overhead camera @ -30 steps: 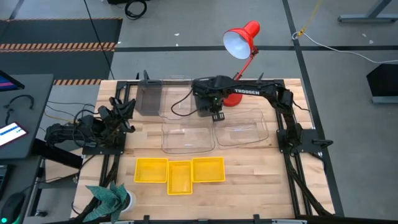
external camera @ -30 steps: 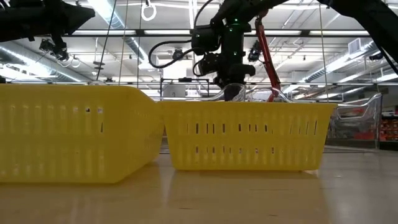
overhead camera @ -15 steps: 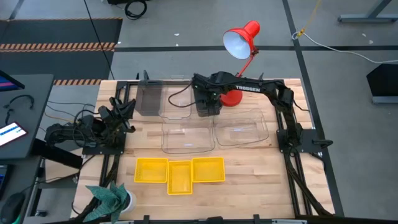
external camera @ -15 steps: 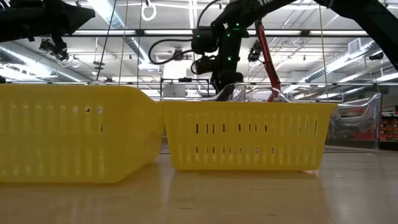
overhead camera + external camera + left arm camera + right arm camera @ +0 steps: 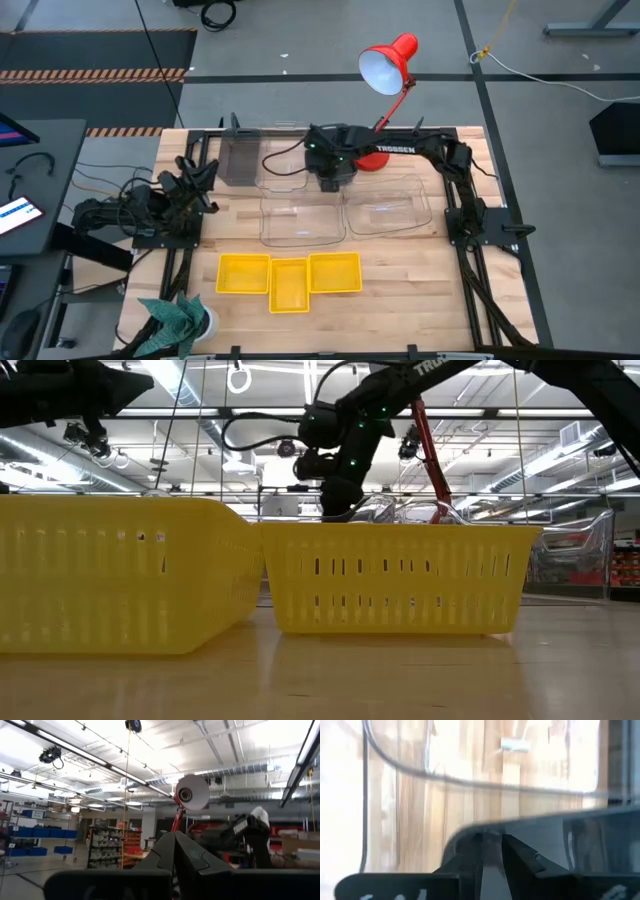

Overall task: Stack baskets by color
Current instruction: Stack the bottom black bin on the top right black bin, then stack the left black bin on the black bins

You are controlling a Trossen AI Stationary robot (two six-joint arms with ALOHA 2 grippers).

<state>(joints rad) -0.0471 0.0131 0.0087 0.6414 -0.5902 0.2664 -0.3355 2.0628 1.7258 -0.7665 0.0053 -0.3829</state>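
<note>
Three yellow baskets (image 5: 289, 277) stand side by side near the table's front edge. Behind them are two clear baskets (image 5: 302, 218) (image 5: 388, 205), with a third clear basket (image 5: 285, 162) between two dark grey baskets (image 5: 240, 158) at the far edge. My right gripper (image 5: 331, 182) points steeply down over the right-hand dark grey basket. In the right wrist view it (image 5: 492, 842) shows a narrow gap between its fingers. My left gripper (image 5: 175, 837) is shut and empty, raised on the folded arm at the table's left. My right gripper's fingertips (image 5: 472, 845) stand at a curved rim of the right-hand dark grey basket, coming from above. I cannot tell whether they touch it. The basket rests flat on the table.
A red desk lamp (image 5: 385, 70) stands at the far edge, just behind my right arm. A teal-leaved plant in a white pot stands at the front left corner. In the low view the yellow baskets (image 5: 390, 578) hide the table behind them.
My right gripper has moved toward the table's left edge, sunk a little and tipped away from straight down over the right-hand dark grey basket. No basket has moved.
</note>
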